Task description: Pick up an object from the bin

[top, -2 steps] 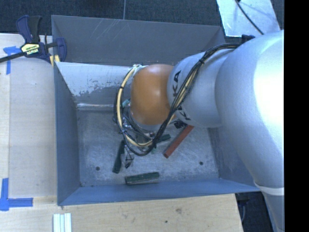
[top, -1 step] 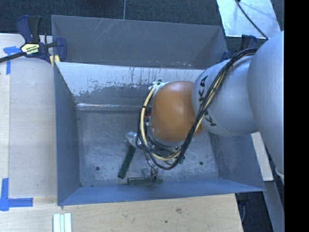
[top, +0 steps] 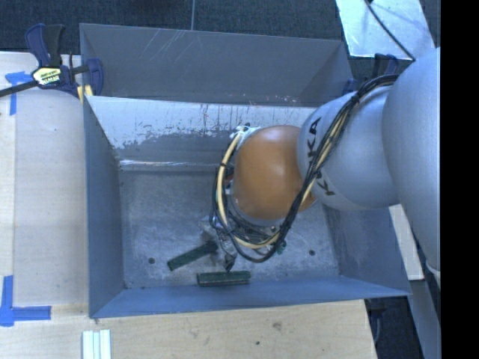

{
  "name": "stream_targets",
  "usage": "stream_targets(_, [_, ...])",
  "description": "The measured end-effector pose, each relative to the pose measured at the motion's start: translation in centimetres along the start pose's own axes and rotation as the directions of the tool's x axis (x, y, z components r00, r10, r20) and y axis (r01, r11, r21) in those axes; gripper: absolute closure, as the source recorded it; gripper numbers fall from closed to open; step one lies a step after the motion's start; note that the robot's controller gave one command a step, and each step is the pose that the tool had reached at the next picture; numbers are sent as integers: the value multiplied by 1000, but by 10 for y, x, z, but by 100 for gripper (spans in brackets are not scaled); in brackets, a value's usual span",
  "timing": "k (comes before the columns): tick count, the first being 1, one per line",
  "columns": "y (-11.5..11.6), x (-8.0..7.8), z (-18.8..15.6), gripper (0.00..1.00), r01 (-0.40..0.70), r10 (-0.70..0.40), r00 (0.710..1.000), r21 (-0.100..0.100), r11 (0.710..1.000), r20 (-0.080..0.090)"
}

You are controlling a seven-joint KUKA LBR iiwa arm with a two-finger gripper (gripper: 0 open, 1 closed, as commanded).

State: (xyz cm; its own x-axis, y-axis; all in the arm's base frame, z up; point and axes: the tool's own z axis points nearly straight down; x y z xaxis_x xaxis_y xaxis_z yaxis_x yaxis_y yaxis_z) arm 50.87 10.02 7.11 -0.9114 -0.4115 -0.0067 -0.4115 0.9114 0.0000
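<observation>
1. Bin (top: 101, 200): grey metal, sloped walls, flat scuffed floor. Its left half carries loose items.

2. Dark green stick (top: 191, 258): slim, lying flat on the floor left of centre and angled up towards the right. Its right end lies just beside the gripper. Whether the two touch cannot be determined.

3. Dark bar (top: 223, 277): short and flat, lying parallel to the front wall and close to its foot, just below the stick's right end.

4. Gripper (top: 224, 251): low over the floor, above the stick's right end and near the bar. The wrist hardware and the cables (top: 222, 189) mask it, so it cannot be told whether it is open or closed, and no item is seen held. By position, the stick is the likelier candidate for the pick.

5. Orange cover (top: 266, 172) and arm (top: 359, 155): part of the robot, entering from the right.

Hazards, as a judgement:
- Grasping the stick at its end would probably let it pivot and slip out during the lift.
- Both items lie flat, so descending too far would press the gripper against the metal floor.
- Closing over both items could pinch the bar as well or push it against the front wall.
- The loose cable loops hang low and may snag on an item.
</observation>
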Motion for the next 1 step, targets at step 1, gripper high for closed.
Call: stream_targets(1, [34,-1,-162,100,37,-37,999,2,999,5])
